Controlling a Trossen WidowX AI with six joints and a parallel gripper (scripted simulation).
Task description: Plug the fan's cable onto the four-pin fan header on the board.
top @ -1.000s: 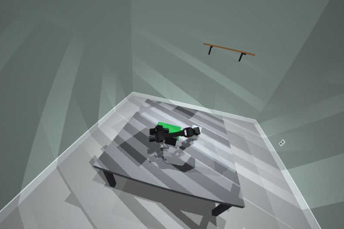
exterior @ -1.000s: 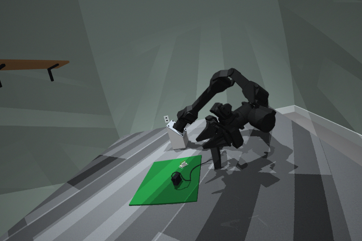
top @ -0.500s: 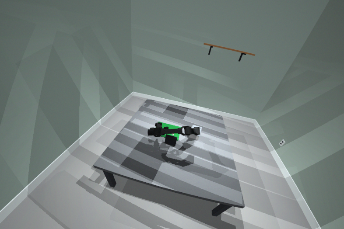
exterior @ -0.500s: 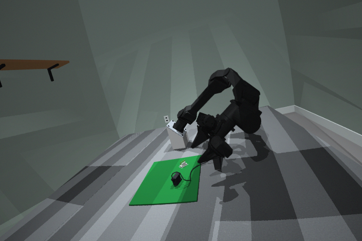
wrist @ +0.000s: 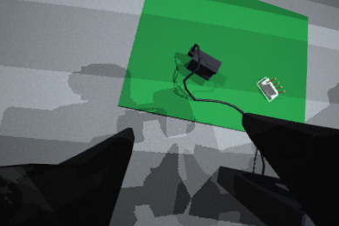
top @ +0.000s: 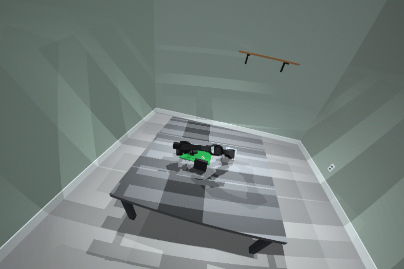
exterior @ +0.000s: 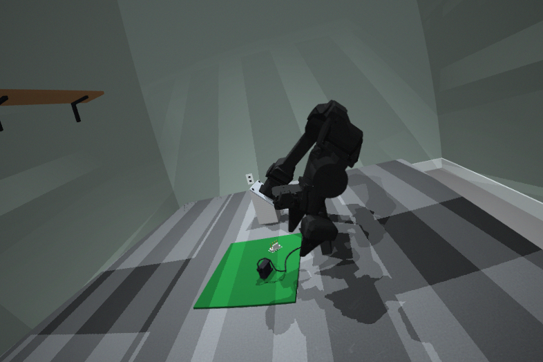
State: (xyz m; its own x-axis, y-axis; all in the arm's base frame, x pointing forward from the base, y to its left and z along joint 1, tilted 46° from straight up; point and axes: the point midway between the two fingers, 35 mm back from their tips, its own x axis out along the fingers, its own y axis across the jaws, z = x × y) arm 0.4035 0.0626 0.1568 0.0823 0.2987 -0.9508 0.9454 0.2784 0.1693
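Observation:
The green board [top: 207, 155] [exterior: 221, 290] [wrist: 247, 47] lies flat. The white fan header [top: 202, 157] [exterior: 274, 246] [wrist: 268, 89] stands on it with its metal pins bare. The black plug [exterior: 264, 269] [wrist: 206, 65] sits on the board a short way from the header, not on its pins. Its thin black cable [exterior: 285, 264] [wrist: 217, 102] bends across the board and passes behind a finger. My gripper [exterior: 297, 242] [wrist: 186, 126] is open with nothing between its fingers, above the board's edge. In the wrist view the plug is beyond the fingertips; the right finger hides part of the cable.
A dark block [top: 200, 165] [wrist: 265, 194] stands by the board's edge, mostly hidden behind my gripper in the exterior view. A pale pedestal [exterior: 264, 211] stands beyond the board under the arm's base. The striped grey table [top: 240, 222] carries everything. A wooden shelf [top: 269, 58] [exterior: 37, 97] is on the wall.

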